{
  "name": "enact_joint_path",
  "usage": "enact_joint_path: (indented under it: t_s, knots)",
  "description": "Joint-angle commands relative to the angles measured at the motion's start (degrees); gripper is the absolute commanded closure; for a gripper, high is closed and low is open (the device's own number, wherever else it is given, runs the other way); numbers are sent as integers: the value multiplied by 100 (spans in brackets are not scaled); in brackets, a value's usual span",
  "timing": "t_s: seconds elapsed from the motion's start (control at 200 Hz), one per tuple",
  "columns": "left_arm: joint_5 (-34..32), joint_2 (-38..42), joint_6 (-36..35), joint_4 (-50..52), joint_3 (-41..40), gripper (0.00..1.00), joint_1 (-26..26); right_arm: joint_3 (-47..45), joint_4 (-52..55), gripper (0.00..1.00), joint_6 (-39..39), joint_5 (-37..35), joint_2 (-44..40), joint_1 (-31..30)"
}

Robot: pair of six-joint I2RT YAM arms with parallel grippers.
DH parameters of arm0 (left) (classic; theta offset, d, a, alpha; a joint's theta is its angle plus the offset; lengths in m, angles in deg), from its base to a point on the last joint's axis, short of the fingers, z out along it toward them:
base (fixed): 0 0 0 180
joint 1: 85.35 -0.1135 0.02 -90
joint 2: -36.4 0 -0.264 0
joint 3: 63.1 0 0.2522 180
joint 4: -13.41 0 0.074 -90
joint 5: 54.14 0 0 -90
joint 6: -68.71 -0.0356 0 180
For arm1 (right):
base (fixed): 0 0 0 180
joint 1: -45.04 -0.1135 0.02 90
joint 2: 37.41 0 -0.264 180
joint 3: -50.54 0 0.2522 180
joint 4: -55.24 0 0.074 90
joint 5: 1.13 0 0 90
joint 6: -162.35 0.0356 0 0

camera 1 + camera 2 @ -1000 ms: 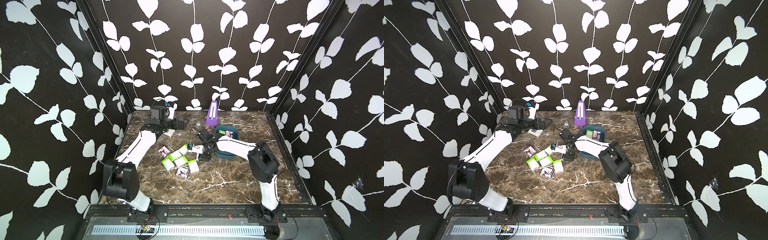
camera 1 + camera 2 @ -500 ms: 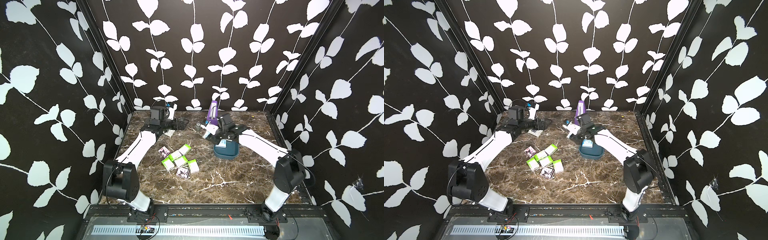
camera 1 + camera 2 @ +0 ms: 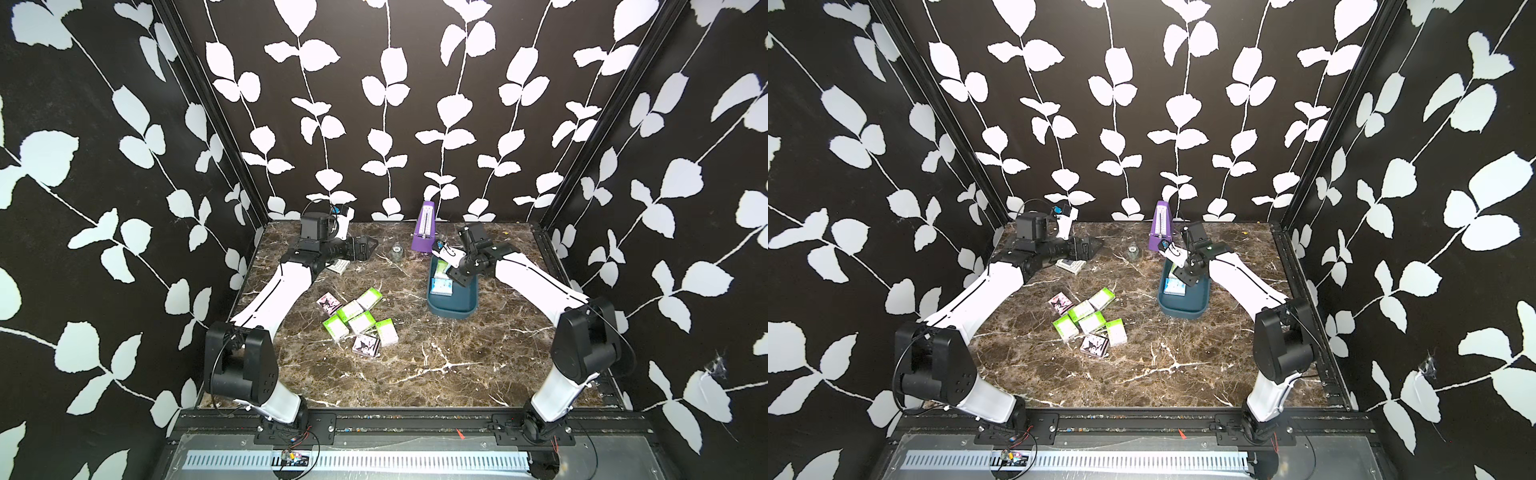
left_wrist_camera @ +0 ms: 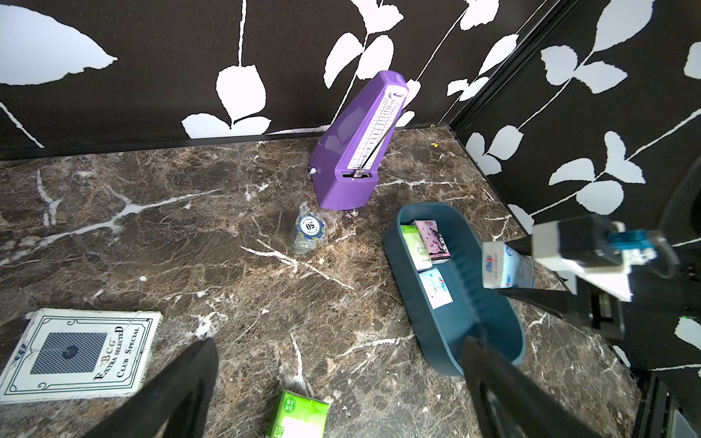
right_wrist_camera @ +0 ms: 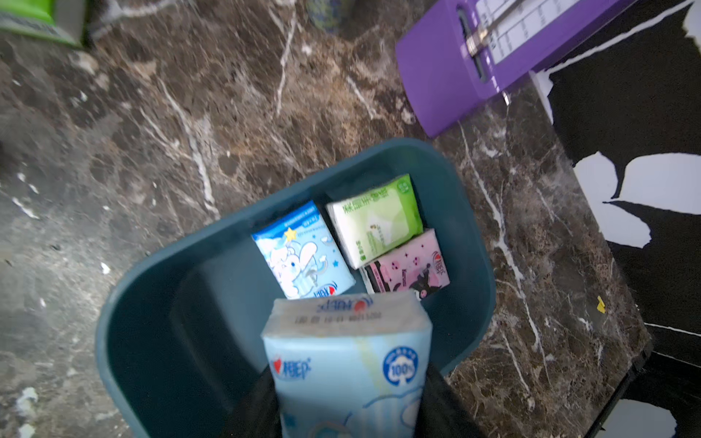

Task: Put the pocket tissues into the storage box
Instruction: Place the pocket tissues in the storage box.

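Observation:
The storage box [image 3: 452, 308] [image 3: 1183, 311] [image 5: 113, 322] is a dark teal tub at the back right of the table. Three pocket tissues lie in its far end: a blue one [image 5: 303, 254], a green one [image 5: 375, 220] and a pink one [image 5: 409, 269]. My right gripper [image 5: 349, 386] [image 3: 451, 272] [image 4: 508, 269] is shut on a blue-white packet [image 5: 349, 360] [image 4: 504, 265] held above the box's inside. Several more packets [image 3: 357, 318] [image 3: 1092, 320] lie grouped mid-table. My left gripper [image 4: 337, 352] [image 3: 365, 245] hangs open and empty at the back left.
A purple metronome [image 3: 424, 228] [image 4: 352, 151] stands at the back wall just behind the box. A wrapped stack of poker chips [image 3: 397, 251] [image 4: 309, 231] sits to its left. A playing-card box [image 3: 338, 266] [image 4: 76, 352] lies under my left arm. A green packet [image 4: 299, 415] lies below the left jaws.
My right arm has swung from the packets in the middle of the table to above the storage box, carrying the blue-white packet. The left arm has stayed put.

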State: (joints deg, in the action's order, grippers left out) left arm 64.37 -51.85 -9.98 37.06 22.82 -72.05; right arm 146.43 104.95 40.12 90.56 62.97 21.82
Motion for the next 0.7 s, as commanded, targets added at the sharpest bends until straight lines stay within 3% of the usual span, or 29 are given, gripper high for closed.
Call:
enact_joint_path:
  t_s: [0.0,0.695]
  knots:
    - [65,203,-96,-71,19,1,-56,191,493,49,-418,-248,362,80]
    - [10,177,-109,-5,27,1,-58,519,530,46,-916,44,994,327]
